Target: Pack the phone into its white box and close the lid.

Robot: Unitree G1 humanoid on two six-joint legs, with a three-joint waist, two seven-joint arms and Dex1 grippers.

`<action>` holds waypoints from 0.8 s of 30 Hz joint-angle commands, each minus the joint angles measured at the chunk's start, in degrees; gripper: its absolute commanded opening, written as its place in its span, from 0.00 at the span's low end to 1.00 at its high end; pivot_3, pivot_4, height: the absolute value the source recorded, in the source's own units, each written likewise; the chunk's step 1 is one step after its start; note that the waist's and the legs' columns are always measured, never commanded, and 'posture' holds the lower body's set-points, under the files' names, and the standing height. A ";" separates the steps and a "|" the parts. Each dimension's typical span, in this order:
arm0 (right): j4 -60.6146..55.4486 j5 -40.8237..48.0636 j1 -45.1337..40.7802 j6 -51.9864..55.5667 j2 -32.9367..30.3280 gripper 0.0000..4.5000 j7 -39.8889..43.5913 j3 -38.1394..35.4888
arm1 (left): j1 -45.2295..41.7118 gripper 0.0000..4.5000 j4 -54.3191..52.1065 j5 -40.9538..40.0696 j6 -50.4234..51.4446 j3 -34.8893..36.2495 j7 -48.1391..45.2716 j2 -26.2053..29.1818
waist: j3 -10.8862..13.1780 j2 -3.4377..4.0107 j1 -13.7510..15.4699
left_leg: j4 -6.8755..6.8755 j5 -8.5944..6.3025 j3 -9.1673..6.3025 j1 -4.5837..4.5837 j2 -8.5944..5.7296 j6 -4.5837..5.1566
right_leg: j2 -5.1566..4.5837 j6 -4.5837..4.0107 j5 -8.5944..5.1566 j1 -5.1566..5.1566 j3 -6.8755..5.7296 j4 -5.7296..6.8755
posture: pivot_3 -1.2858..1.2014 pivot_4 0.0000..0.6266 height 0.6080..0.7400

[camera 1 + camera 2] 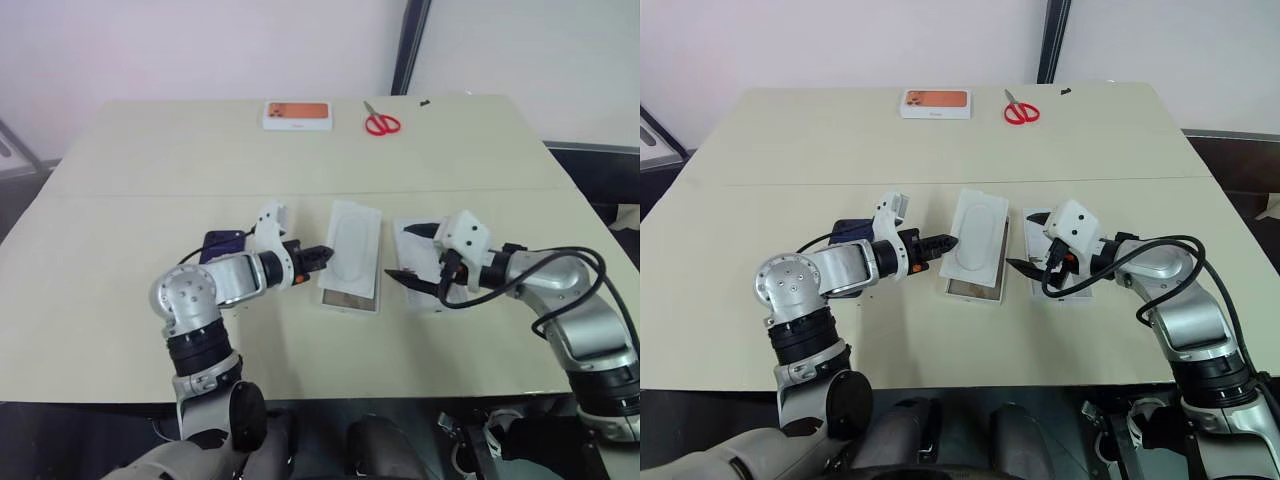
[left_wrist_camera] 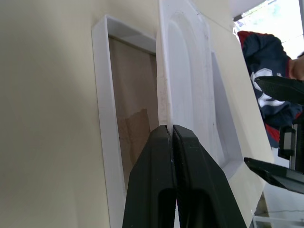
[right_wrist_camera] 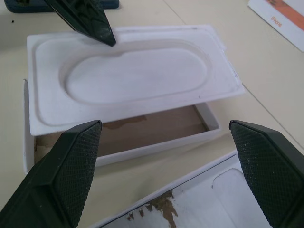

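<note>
The white box (image 1: 350,297) lies open at mid-table, its tan floor showing. A thin white insert (image 1: 355,238) with an oval outline rests askew across the box. My left gripper (image 1: 318,256) is shut, its tips against the insert's left edge (image 2: 163,102). The dark navy phone (image 1: 222,243) lies flat to the left, partly hidden behind my left forearm. To the right of the box lies the lid (image 1: 418,262), white inside facing up. Over the lid my right gripper (image 1: 406,250) stands wide open with nothing between its fingers, pointing toward the box (image 3: 156,140).
A small orange-topped white box (image 1: 297,114) and red scissors (image 1: 381,122) lie near the table's far edge. A seam crosses the tabletop (image 1: 150,195) behind the work area. A person in dark clothing (image 2: 266,66) is beyond the table's right side.
</note>
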 commanded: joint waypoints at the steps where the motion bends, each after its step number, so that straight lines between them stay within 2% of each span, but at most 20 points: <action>1: -1.03 -0.18 -0.23 -1.63 -0.49 1.00 -0.44 -1.60 | -0.74 0.01 -1.06 -2.37 0.49 -1.40 2.68 -1.05 | 0.00 0.00 0.08 | 0.01 0.00 0.00 0.00 0.00 0.00 | 0.00 0.00 0.00 0.01 0.00 0.00 | 0.52 0.24 1.00; 2: -0.92 -0.24 -0.26 -1.77 -0.41 1.00 -0.52 -1.52 | -0.48 0.01 -1.23 -2.98 0.49 -1.79 3.38 -1.33 | 0.01 -0.01 0.18 | 0.02 0.00 0.00 0.00 0.00 -0.01 | 0.00 0.00 0.00 0.02 0.00 0.00 | 0.52 0.24 1.00; 5: -0.44 -0.41 -0.56 -2.23 -0.17 1.00 -0.56 -1.16 | 0.66 0.22 -1.78 -5.42 0.49 -3.19 4.80 -0.92 | 0.01 -0.01 0.27 | 0.03 0.00 0.00 0.00 0.00 -0.01 | 0.00 0.01 0.00 0.02 0.00 -0.01 | 0.52 0.24 1.00; 10: 1.03 -0.81 -2.21 -3.07 0.76 1.00 -0.24 0.06 | 2.01 0.76 -2.21 -10.25 0.49 -4.15 5.98 1.51 | 0.01 -0.02 0.08 | 0.02 0.01 0.00 0.00 0.00 -0.03 | 0.00 0.01 0.00 0.01 0.00 0.00 | 0.52 0.24 1.00; 12: 1.41 -0.89 -3.14 -2.36 1.32 1.00 -0.30 0.90 | 2.05 0.95 -2.21 -11.59 0.49 -3.41 5.70 3.51 | 0.01 -0.02 -0.04 | 0.02 0.03 0.00 0.02 0.00 -0.06 | 0.01 0.00 0.00 0.01 0.00 0.02 | 0.52 0.24 1.00; 15: 2.02 -1.71 -4.92 -0.26 2.62 1.00 -1.13 2.82 | 1.30 0.95 -2.74 -11.93 0.49 -1.49 3.88 7.88 | 0.01 -0.01 -0.14 | 0.00 0.05 -0.01 0.03 0.00 -0.08 | 0.02 0.00 0.00 -0.01 0.01 0.05 | 0.52 0.24 1.00; 17: 1.36 -1.15 -5.96 2.38 3.96 0.89 -1.85 3.92 | 1.40 0.95 -3.89 -11.16 -0.84 -1.37 1.51 11.91 | 0.01 -0.01 -0.21 | 0.00 0.05 -0.01 0.02 0.00 -0.09 | 0.02 0.00 0.00 -0.03 0.01 0.05 | 0.52 0.24 1.00; 19: 0.48 -1.03 -7.19 5.83 5.64 0.72 -3.23 5.08 | 2.76 0.95 -5.52 -9.67 -4.96 -3.27 -2.10 17.08 | 0.01 -0.01 -0.17 | -0.02 0.06 -0.02 0.01 0.00 -0.10 | 0.02 0.00 0.00 -0.06 0.01 0.05 | 0.52 0.24 1.00; 24: 2.74 -5.94 -11.54 11.17 9.08 0.14 -7.63 10.53 | 11.89 0.95 -10.77 1.60 -24.26 -16.81 -17.00 34.20 | 0.03 0.03 -1.07 | -0.14 0.08 0.00 0.01 0.00 -0.15 | 0.01 -0.03 0.00 -0.11 0.06 0.03 | 0.52 0.24 1.00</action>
